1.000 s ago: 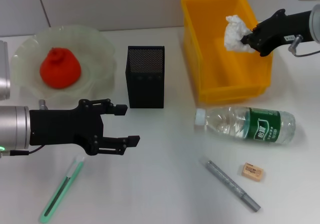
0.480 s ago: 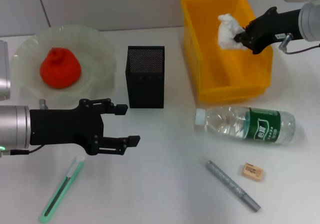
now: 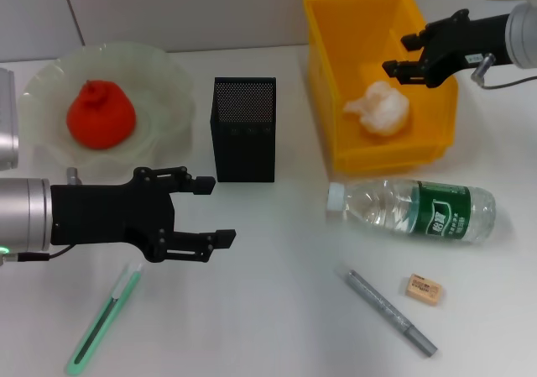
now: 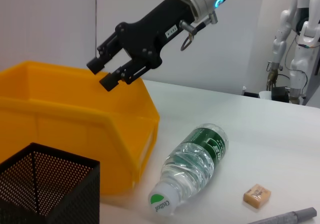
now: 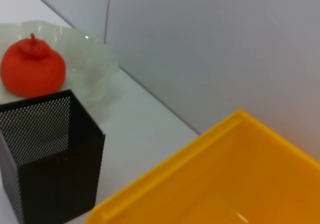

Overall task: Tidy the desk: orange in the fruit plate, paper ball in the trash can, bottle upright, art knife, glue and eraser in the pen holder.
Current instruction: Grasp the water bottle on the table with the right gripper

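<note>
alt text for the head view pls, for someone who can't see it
The right gripper hangs open over a yellow bin with a paper ball lying inside. On the white desk lie a bottle on its side, an eraser and a grey pen-like tool; the open left gripper hovers near a black mesh holder.

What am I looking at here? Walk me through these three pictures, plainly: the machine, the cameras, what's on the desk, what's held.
It's a two-armed robot. One picture looks down from its head; the other two come from cameras on its wrists.

The right gripper is open above the yellow bin, with the paper ball lying inside. The left gripper is open, holding nothing, over the desk.

Also on the desk: an orange in a pale green plate, a black mesh pen holder, a bottle on its side, an eraser, a grey pen-like tool and a green one.
</note>
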You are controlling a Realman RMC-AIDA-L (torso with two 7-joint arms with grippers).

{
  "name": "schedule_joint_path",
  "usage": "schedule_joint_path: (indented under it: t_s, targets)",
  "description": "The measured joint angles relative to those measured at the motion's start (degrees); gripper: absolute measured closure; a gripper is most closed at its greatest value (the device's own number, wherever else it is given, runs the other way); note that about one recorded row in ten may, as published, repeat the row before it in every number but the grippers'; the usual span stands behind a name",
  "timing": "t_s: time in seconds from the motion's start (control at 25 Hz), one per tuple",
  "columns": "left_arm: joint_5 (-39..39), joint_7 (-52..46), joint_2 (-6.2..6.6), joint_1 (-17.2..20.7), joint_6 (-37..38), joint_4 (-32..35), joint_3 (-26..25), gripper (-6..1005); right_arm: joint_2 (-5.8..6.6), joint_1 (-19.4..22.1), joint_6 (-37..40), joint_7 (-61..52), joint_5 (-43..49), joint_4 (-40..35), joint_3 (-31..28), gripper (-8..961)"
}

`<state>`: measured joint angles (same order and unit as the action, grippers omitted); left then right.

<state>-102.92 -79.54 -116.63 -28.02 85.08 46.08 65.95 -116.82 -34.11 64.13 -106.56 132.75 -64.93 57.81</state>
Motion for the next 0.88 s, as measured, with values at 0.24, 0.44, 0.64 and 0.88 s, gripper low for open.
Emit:
schedule_joint_path:
  t_s: [0.24, 0.44, 0.64, 0.88]
  targets:
    - [0.0, 0.69, -0.05, 0.07, -0.15, -0.32, -0.19, 175, -1.88, 3.85, 0.73, 1.77, -2.99, -7.56, -0.38, 480]
    - [0.03, 1.19, -0.08, 0.08, -0.3, -0.43, -0.32, 175, -2.1, 8.91, 4.75, 3.77, -10.36, -13.58, 0.41, 243]
    - [0.07, 1.3, -0.08, 0.08, -0.37, -0.49, -0.39, 176, -2.18, 14.56, 8.62, 7.71, -19.98, -17.99, 0.58, 243]
    - [0.25, 1.93, -0.4, 0.07, -0.4, -0.35, -1.4, 176, -2.25, 17.84, 14.96, 9.77, -23.9, -19.01, -1.0, 243]
